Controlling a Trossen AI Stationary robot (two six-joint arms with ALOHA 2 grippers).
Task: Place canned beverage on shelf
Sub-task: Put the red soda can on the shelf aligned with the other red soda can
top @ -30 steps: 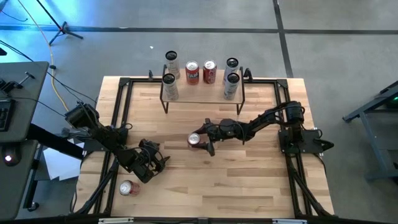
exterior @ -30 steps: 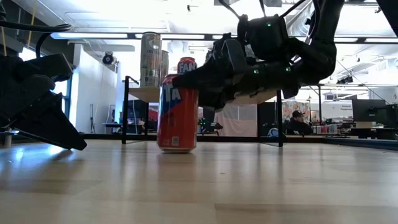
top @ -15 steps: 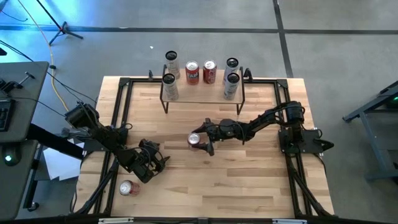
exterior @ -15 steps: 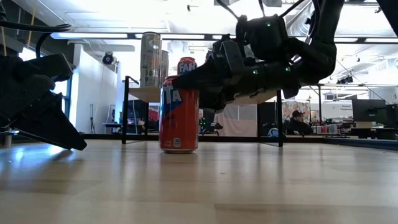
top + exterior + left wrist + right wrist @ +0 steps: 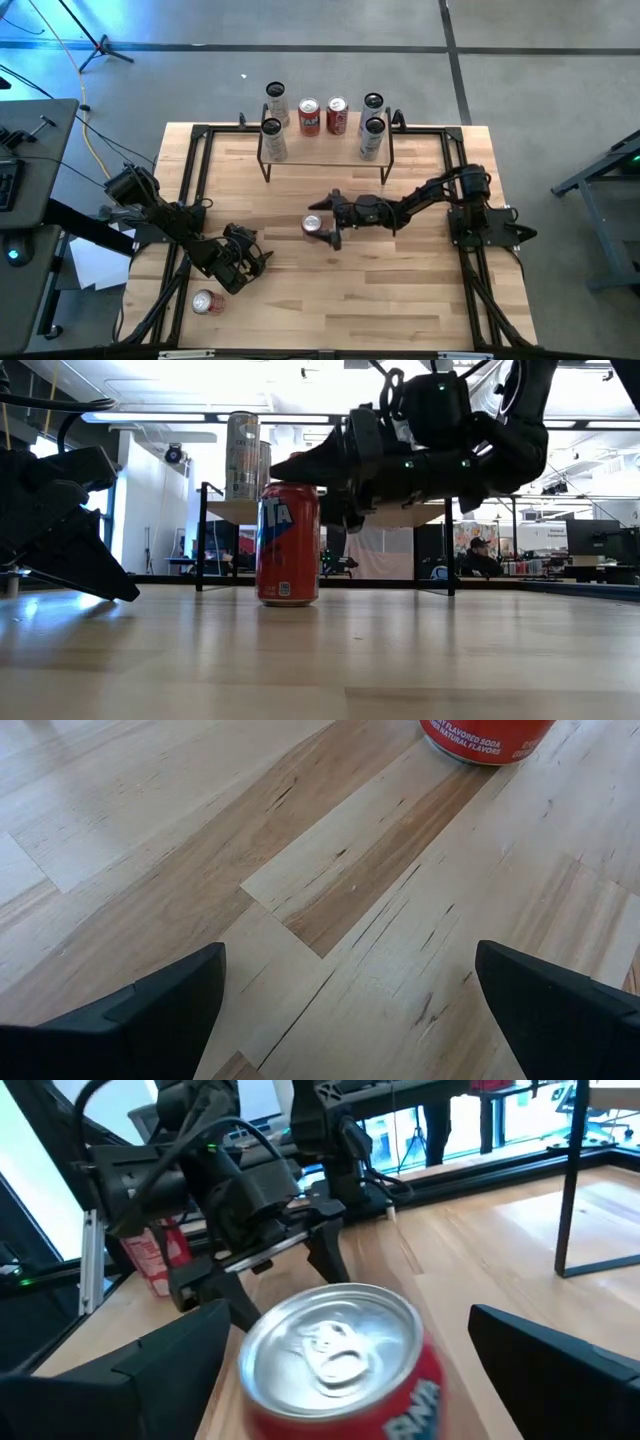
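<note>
Change: your right pincer [image 5: 322, 222] is spreading apart, letting go of the red can [image 5: 313, 226].
Can: standing upright on the worktop [image 5: 400, 300], in front of the shelf [image 5: 325, 145].
Left pincer [image 5: 243, 262]: waiting apart, farther from the shelf.
Meaning: you are still needing a fresh grip.

A red can [image 5: 313, 226] with silver top stands on pale wooden table [image 5: 400, 290].

Right gripper [image 5: 327, 219] hangs mid-table, fingers spread (nothing gripped); left gripper [image 5: 243, 260] waits open, near-left.
</note>
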